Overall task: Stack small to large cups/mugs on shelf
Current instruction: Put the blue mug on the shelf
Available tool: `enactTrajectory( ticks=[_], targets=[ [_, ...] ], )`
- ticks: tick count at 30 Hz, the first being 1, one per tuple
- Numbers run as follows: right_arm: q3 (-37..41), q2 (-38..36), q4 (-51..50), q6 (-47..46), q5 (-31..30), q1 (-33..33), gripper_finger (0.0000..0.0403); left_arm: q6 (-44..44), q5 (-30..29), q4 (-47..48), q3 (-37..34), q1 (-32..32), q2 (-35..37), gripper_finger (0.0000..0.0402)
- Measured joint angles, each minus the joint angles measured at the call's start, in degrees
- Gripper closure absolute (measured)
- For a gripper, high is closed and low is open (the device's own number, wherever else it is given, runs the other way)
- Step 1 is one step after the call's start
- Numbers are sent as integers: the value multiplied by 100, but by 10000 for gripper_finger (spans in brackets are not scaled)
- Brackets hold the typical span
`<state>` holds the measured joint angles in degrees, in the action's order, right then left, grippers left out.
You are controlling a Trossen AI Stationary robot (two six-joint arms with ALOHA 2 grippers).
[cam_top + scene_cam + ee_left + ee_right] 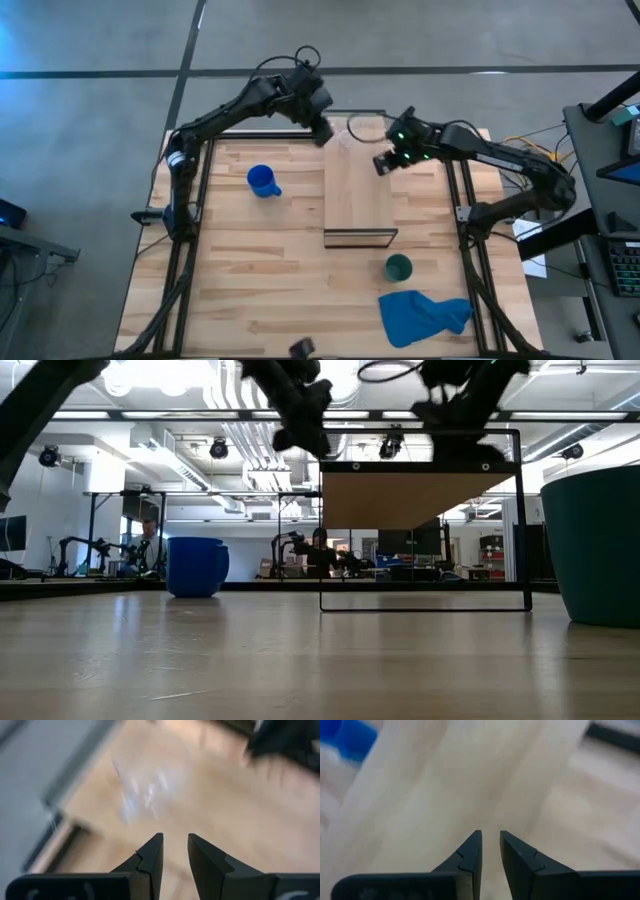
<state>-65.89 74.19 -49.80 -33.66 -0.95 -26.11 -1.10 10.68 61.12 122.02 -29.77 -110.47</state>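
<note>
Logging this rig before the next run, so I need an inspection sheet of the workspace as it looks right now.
Surface: light wood table, no spills seen.
Job's things: shelf lies mid-table; clear cup faint, on the shelf's far end; blue mug on the table to the shelf's left; green cup near the shelf's front end.
Clutter: blue cloth crumpled at the front right.
Grippers: left pincer above the shelf's far left corner, fingers slightly apart, empty; right pincer over the shelf's right edge, likewise.
Cables: loop on the right arm, over the shelf's far end; wires at right.
Surroundings: grey floor, lab benches beyond.
</note>
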Motion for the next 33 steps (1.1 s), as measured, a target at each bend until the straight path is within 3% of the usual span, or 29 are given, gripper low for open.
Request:
enactTrajectory(
  ticks=[7,13,21,26,33],
  targets=[
    [-6,-859,-1442,-992,264,891,339,42,-58,1957,-34,540,369,326],
    [-7,-1062,-1595,-979,324,2125,339,-79,-175,2842,-49,885,378,327],
    [-9,-709,-1545,-1193,197,3007,339,-1103,-825,2886,-656,1047,399,327],
    [-9,-440,-1553,-1562,241,3130,339,-1346,-843,2889,-1731,1048,568,327],
    [-9,-317,-1598,-1584,240,3185,339,-1662,-1687,2562,-2971,1021,826,327]
  ],
)
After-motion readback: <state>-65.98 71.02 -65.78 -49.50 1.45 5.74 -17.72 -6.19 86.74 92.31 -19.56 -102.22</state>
